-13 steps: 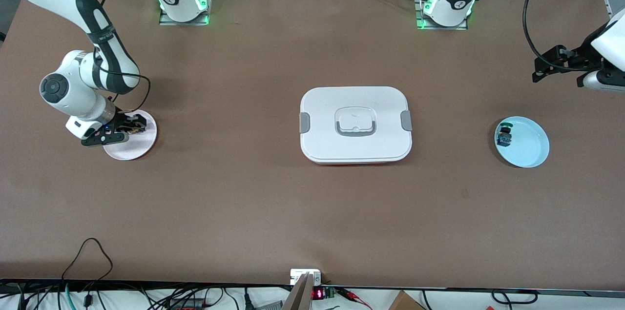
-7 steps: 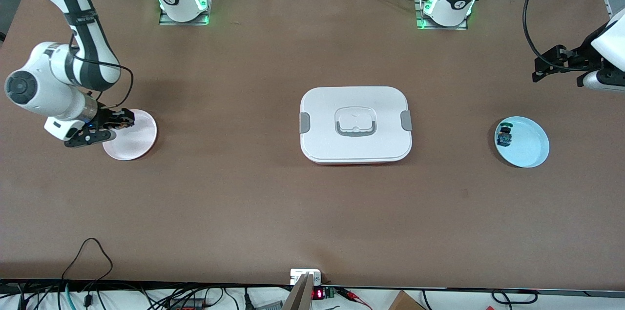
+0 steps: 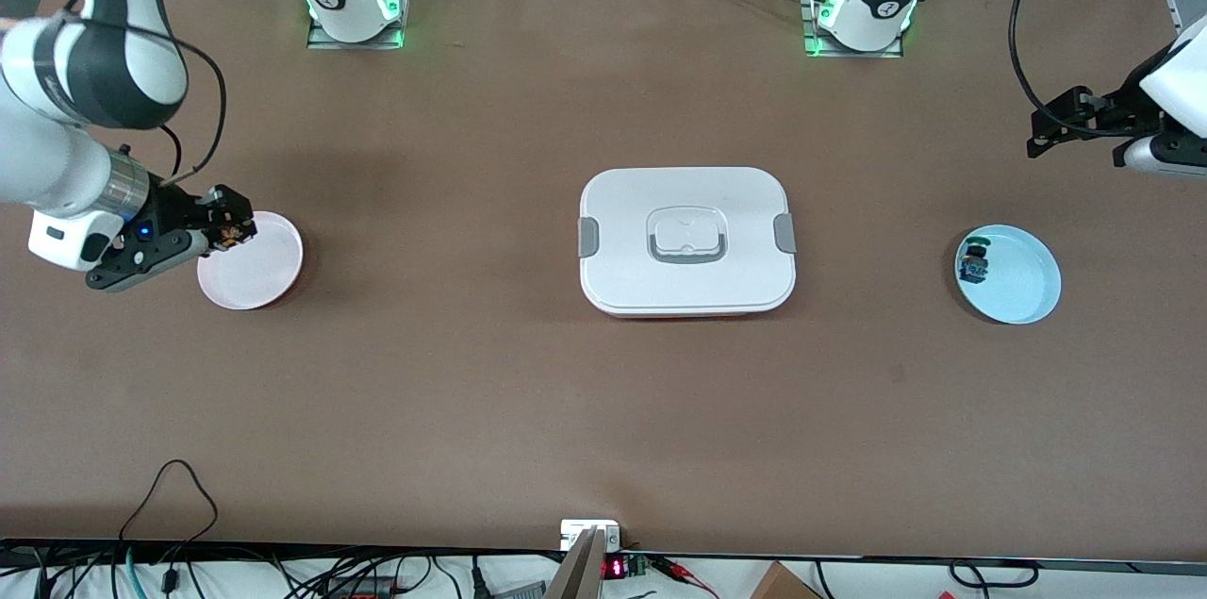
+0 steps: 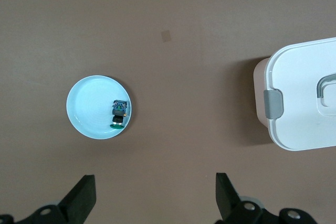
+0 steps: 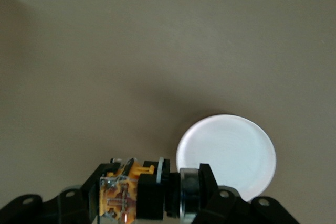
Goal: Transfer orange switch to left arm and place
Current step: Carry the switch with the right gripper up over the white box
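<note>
My right gripper (image 3: 224, 224) hangs in the air over the rim of a pink plate (image 3: 255, 267) at the right arm's end of the table. It is shut on the orange switch (image 5: 137, 196), a small black part with an orange body that lies crosswise between the fingers. The orange switch (image 3: 227, 230) shows as a small dark speck at the fingertips in the front view. The white lidded box (image 3: 687, 241) stands mid-table. My left gripper (image 4: 155, 195) is open and empty, held high near the left arm's end of the table.
A light blue plate (image 3: 1018, 278) toward the left arm's end holds a small black piece with blue and green parts (image 3: 974, 265). Cables and equipment line the table edge nearest the front camera.
The right arm has risen and drawn back toward its end of the table, carrying the orange switch from over the pink plate's middle to its rim. The left arm has not moved.
</note>
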`<act>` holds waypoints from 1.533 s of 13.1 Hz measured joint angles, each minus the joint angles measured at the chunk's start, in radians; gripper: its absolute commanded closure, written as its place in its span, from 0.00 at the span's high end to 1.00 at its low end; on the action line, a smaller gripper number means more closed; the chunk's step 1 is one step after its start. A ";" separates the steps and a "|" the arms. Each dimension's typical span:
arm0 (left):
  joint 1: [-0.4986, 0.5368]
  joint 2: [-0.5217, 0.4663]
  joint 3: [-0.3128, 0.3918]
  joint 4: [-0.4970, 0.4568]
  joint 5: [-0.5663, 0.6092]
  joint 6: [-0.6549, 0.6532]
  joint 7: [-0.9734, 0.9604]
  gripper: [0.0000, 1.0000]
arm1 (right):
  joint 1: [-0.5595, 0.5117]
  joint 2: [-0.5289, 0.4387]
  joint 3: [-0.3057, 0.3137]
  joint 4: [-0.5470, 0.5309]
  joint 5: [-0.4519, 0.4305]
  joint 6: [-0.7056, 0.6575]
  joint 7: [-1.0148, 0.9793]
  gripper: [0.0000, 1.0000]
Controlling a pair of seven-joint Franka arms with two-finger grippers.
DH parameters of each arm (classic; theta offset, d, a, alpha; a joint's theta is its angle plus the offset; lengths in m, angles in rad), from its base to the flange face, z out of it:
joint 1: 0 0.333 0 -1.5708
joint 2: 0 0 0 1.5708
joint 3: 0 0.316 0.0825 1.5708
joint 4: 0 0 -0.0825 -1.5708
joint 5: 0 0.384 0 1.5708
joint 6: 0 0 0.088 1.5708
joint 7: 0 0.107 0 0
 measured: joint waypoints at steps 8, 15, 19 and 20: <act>0.000 0.000 0.000 0.000 0.000 -0.006 0.000 1.00 | 0.107 -0.098 0.100 0.149 0.225 -0.124 -0.035 0.00; -0.003 0.004 -0.002 0.029 -0.002 -0.004 0.000 1.00 | 0.117 -0.092 0.178 0.164 0.686 -0.084 -0.382 0.00; 0.004 0.018 0.004 0.054 -0.079 -0.040 0.000 1.00 | 0.135 -0.037 0.203 0.156 0.968 -0.019 -0.759 0.00; 0.006 0.029 0.005 0.054 -0.140 -0.066 0.000 1.00 | 0.146 -0.009 0.204 0.151 1.037 0.002 -0.865 0.00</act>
